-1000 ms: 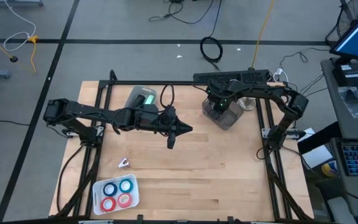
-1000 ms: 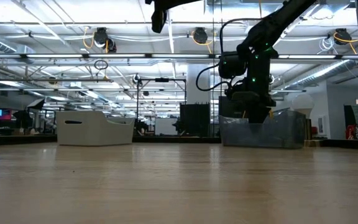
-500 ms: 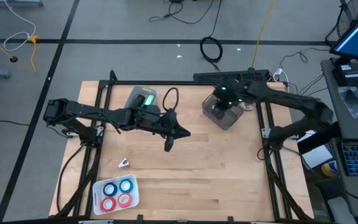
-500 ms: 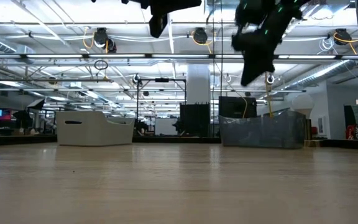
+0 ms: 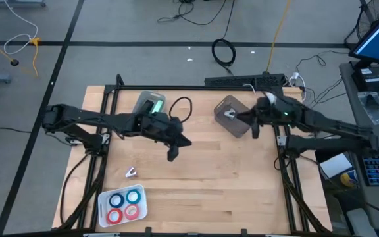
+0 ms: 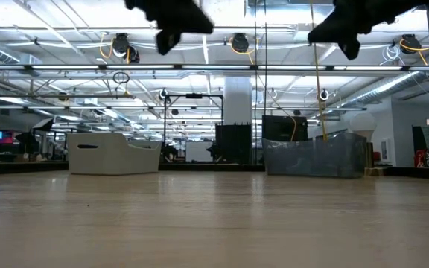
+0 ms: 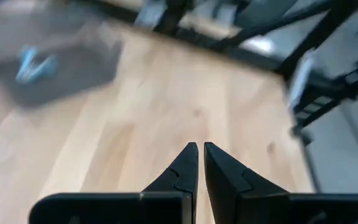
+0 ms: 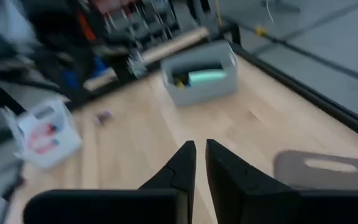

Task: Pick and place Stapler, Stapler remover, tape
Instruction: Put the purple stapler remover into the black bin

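In the high view, two blue and two red tape rolls (image 5: 124,205) lie in a clear tray near the table's near left corner. A small stapler remover (image 5: 131,173) lies on the bare wood. A green stapler (image 5: 153,105) sits in a white bin at the far edge. A grey see-through container (image 5: 231,116) holds another stapler remover (image 7: 32,63). My left gripper (image 5: 172,156) hovers shut above the table's middle. My right gripper (image 5: 254,130) hovers shut beside the grey container's right side. Both are high in the low view, left (image 6: 167,41) and right (image 6: 346,49).
The white bin (image 6: 114,152) and grey container (image 6: 315,155) stand along the far edge. Black frame rails (image 5: 102,148) run down both sides of the table. Bare wood (image 5: 222,178) spans the middle and near right.
My right gripper has risen out of the grey container and drawn back toward the table's right edge; a stapler remover now shows inside the container. My left gripper has moved a little toward the near left.
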Controlling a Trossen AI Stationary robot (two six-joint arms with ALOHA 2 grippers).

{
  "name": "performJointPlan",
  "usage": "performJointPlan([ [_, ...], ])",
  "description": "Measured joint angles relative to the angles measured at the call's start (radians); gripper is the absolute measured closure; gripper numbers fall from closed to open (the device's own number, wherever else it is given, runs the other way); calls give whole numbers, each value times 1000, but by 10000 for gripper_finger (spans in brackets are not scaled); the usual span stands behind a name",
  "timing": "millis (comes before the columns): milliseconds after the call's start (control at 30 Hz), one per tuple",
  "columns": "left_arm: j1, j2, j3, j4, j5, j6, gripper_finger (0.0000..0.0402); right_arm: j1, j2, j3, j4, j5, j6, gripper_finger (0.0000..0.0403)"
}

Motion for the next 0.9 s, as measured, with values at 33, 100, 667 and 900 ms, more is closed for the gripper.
performJointPlan([
  [33, -6, -16, 0, -56, -26, -15, 376, 5, -35, -36, 37, 0, 16, 377],
  [100, -20, -47, 0, -157, -82, -53, 376, 10, -99, -101, 99, 0, 48, 379],
  [667, -295, -172, -10, -862, -132, -683, 376, 9, -355, -302, 190, 1, 152, 384],
  [900, -398, -172, -122, -968, -136, -870, 376, 9, -356, -302, 190, 1, 150, 385],
])
